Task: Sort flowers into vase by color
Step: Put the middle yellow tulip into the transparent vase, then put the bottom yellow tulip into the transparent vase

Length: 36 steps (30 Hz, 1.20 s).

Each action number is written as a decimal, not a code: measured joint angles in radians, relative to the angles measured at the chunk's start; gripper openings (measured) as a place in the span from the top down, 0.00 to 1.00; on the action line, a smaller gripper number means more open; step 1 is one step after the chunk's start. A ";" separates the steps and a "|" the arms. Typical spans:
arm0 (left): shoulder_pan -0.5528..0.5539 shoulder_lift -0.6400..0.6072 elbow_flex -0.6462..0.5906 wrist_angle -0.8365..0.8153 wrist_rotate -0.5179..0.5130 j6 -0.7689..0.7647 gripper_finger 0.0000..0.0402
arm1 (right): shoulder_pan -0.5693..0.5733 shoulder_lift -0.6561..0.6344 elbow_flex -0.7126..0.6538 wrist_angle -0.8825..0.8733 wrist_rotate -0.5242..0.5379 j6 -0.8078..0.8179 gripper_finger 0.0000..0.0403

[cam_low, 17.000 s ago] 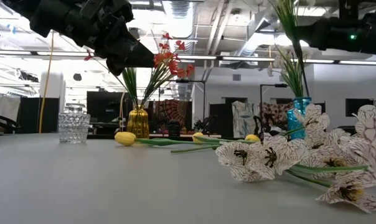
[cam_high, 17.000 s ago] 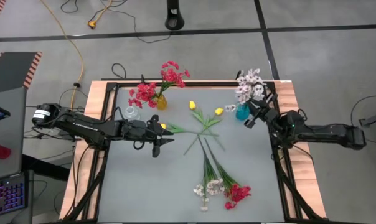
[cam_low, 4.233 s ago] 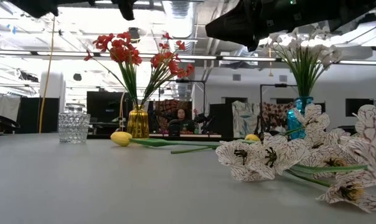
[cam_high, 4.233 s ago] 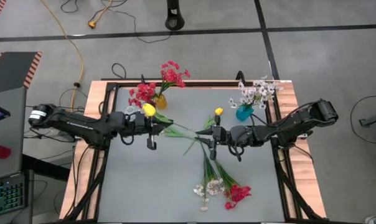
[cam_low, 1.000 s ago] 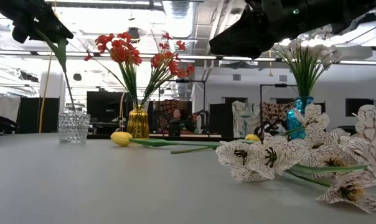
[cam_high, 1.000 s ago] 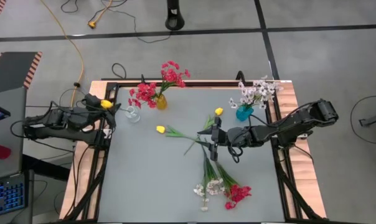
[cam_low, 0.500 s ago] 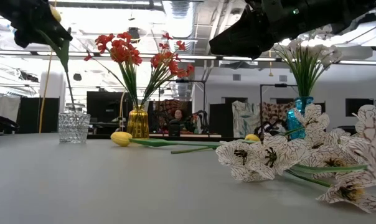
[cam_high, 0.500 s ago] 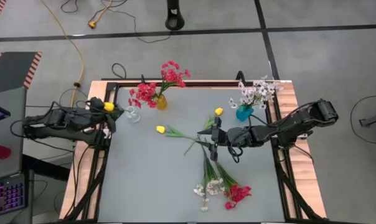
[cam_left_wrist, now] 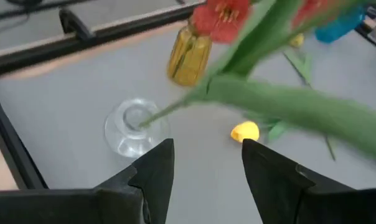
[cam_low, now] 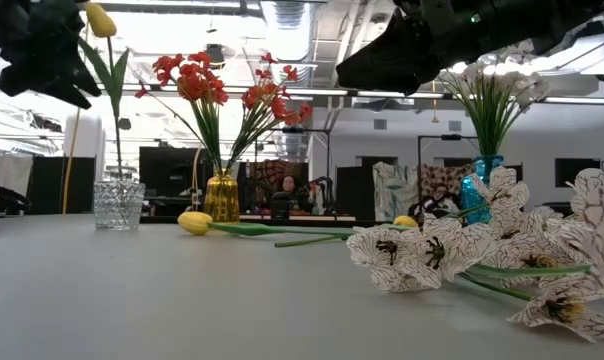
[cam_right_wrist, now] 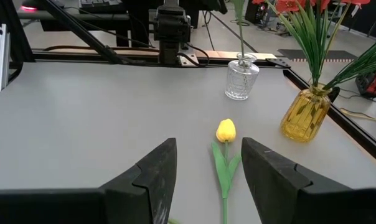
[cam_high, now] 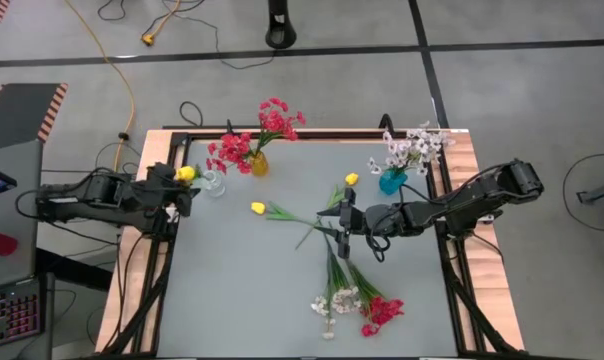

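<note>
**Tulip stem standing in the clear vase, left tool beside it**

Flowers are spread over the grey desk (cam_high: 242,290) and its vases. The left tool (cam_high: 172,190) sits at the desk's left edge near the far left corner, open beside the green stem of a yellow tulip (cam_high: 186,173); the bud shows just above the tool in the high view. In the low view the tulip stands nearly upright, its stem running down into the clear glass vase (cam_low: 118,204), with the tool off to the side of the stem, higher than the vase rim. The left wrist view shows the stem crossing in front of the fingers (cam_left_wrist: 152,175) and its lower end dipping into the vase mouth.

The right tool (cam_high: 344,228) hovers over the middle of the desk with its fingers spread, holding nothing. Ahead of it lies a second yellow tulip (cam_right_wrist: 225,132), flat on the desk, apart from the fingers. A third yellow bud (cam_high: 351,179) lies nearer the far edge.

The amber vase (cam_high: 258,164) at the far edge holds red-pink sprays (cam_high: 278,117), and the blue vase (cam_high: 390,182) near the far right corner holds white blossoms (cam_high: 412,146). Loose white blossoms (cam_high: 334,300) and a red-pink cluster (cam_high: 380,312) lie near the desk's near edge.
</note>
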 joint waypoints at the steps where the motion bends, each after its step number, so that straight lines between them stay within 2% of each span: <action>1: 0.000 -0.001 0.000 -0.006 0.019 -0.007 0.56 | 0.000 0.000 0.000 0.000 0.000 0.000 0.49; 8: 0.000 -0.001 0.000 -0.043 0.257 -0.018 0.56 | 0.000 0.000 0.000 0.000 0.000 0.000 0.49; 15: 0.000 0.014 -0.003 -0.058 0.339 -0.056 0.56 | 0.000 0.000 0.000 0.001 0.000 0.000 0.49; 20: -0.001 0.045 -0.077 0.009 0.426 -0.076 0.56 | 0.000 0.000 0.000 0.001 0.000 0.000 0.49; 26: -0.017 0.109 -0.129 0.150 0.482 -0.032 0.56 | 0.000 0.000 0.000 0.000 0.000 0.000 0.49; 36: -0.127 0.242 -0.177 0.392 0.469 -0.028 0.56 | 0.000 0.000 0.000 -0.001 0.000 0.000 0.49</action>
